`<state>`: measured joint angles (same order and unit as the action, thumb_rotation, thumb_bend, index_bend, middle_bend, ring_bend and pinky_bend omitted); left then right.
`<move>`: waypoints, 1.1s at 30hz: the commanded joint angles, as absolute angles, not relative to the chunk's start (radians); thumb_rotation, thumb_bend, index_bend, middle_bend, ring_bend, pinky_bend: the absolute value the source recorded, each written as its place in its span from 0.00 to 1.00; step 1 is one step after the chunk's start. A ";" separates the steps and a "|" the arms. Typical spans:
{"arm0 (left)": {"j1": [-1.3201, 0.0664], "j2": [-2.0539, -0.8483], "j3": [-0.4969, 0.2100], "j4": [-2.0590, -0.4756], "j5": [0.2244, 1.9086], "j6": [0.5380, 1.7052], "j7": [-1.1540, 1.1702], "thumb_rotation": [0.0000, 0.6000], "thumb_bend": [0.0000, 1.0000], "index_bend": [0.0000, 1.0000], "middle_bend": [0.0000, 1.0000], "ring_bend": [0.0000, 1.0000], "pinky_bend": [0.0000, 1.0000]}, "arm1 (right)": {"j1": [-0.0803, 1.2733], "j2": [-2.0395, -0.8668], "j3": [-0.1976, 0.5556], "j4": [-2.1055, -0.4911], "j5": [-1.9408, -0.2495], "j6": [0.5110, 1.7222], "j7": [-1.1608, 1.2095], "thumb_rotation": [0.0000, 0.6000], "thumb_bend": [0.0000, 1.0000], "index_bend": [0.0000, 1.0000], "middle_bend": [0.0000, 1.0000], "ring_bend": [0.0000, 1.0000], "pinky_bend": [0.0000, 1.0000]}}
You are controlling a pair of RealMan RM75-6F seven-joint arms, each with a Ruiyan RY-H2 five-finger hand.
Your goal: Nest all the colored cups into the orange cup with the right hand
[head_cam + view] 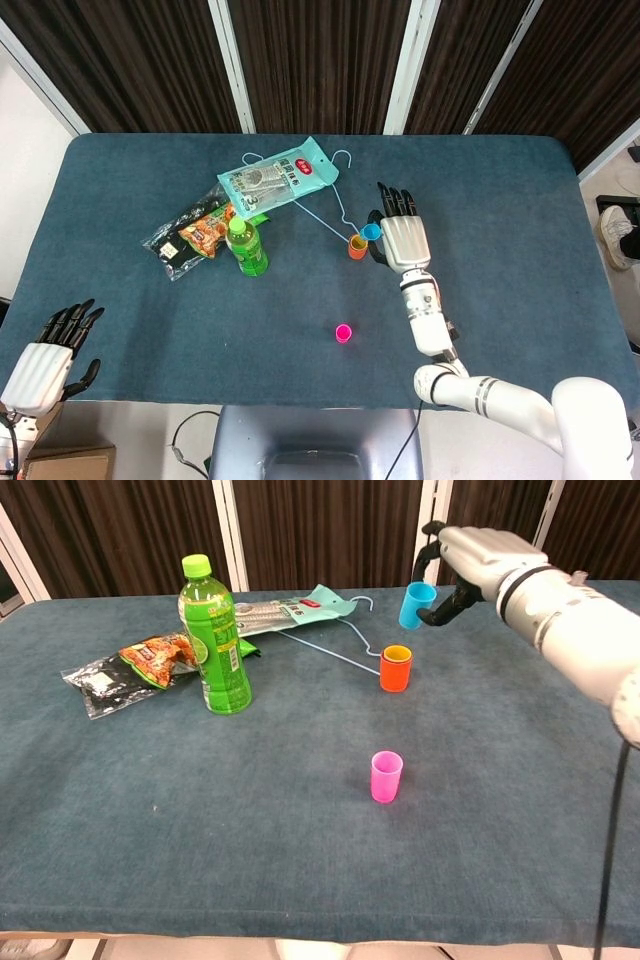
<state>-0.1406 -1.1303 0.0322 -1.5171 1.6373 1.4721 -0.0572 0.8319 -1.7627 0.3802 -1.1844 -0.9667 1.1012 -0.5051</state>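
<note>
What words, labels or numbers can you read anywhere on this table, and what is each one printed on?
None can be read as text.
Teal packet: a small red logo patch and dark printing, too blurred to read.
Green bottle: label printing too small to read.
Orange snack bag: blurred pattern, no legible words.
Black packet: a light mark shows, too small to read.
Orange cup, pink cup and blue cup: no markings visible.

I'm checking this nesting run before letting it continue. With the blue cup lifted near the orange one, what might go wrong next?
The small blue plastic cup, held by the right hand, hangs tilted and a little off-centre above the orange plastic cup; it may catch the rim and tip it. The orange cup already holds a yellow cup, so seating could be shallow. The thin blue wire hanger lies close beside.
</note>
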 commanded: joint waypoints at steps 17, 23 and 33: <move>-0.139 -1.123 0.030 -1.513 1.634 1.478 -0.074 1.00 0.44 0.00 0.00 0.00 0.11 | 0.902 -1.901 0.384 -0.970 -0.882 1.000 -0.550 1.00 0.48 0.58 0.06 0.00 0.03; -0.139 -1.121 0.031 -1.512 1.635 1.478 -0.080 1.00 0.43 0.00 0.00 0.00 0.11 | 0.878 -1.858 0.376 -1.051 -0.881 0.983 -0.531 1.00 0.48 0.11 0.00 0.00 0.01; -0.137 -1.123 0.033 -1.515 1.643 1.486 -0.074 1.00 0.43 0.00 0.00 0.00 0.11 | 0.715 -1.579 0.178 -1.562 -1.176 1.069 -0.377 1.00 0.48 0.15 0.00 0.00 0.00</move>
